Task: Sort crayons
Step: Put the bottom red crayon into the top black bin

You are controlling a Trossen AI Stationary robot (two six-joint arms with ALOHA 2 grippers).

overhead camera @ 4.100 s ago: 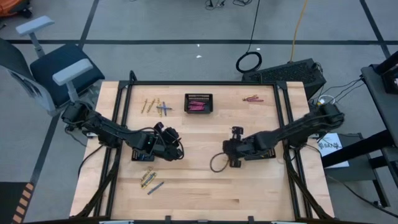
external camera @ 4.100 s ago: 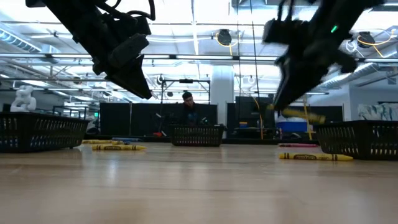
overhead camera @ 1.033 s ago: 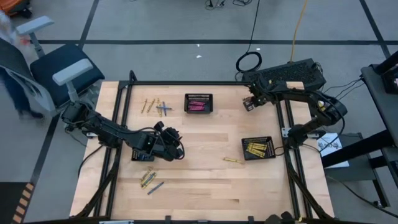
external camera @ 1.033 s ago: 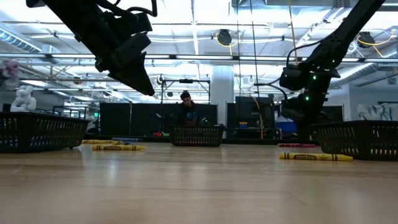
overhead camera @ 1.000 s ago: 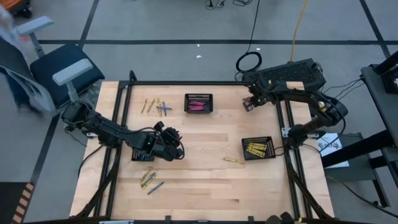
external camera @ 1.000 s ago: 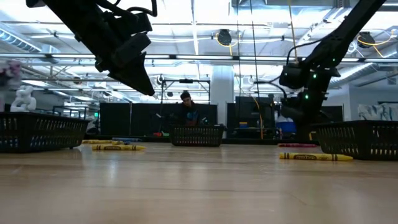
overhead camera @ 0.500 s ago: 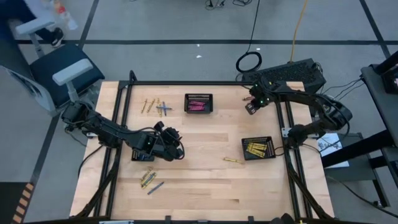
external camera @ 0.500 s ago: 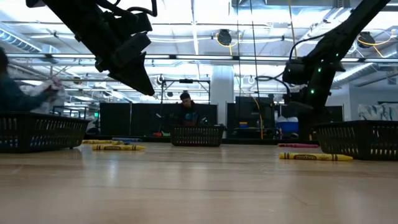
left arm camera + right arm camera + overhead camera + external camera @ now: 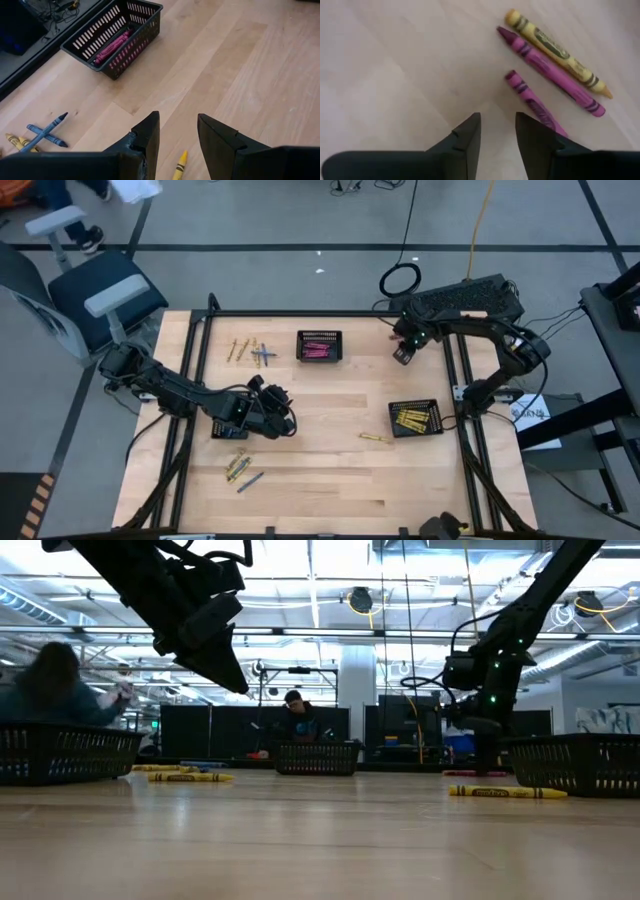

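My right gripper [image 9: 497, 122] stands open, pointing down, just above the table's far right corner [image 9: 402, 355]. Beyond its fingertips lie two pink crayons [image 9: 547, 70] [image 9: 532, 102] and a yellow crayon [image 9: 557, 52], flat on the wood; the nearer pink one runs close beside one finger, untouched. My left gripper [image 9: 178, 122] hangs open over the table's left middle [image 9: 283, 420], with nothing between its fingers. Blue and yellow crayons [image 9: 250, 352] lie at the far left, more crayons [image 9: 240, 472] at the near left. A single yellow crayon [image 9: 375, 438] lies right of centre.
A black basket with pink crayons [image 9: 319, 345] stands at the far middle, one with yellow crayons [image 9: 415, 418] at the right, and a third [image 9: 228, 430] under my left arm. Bare wood fills the middle and near side. A person [image 9: 55, 690] moves beyond the table's left.
My right gripper has moved from right of centre to the crayons at the far right corner, turning and sinking a little. A person has walked past behind the table's left side.
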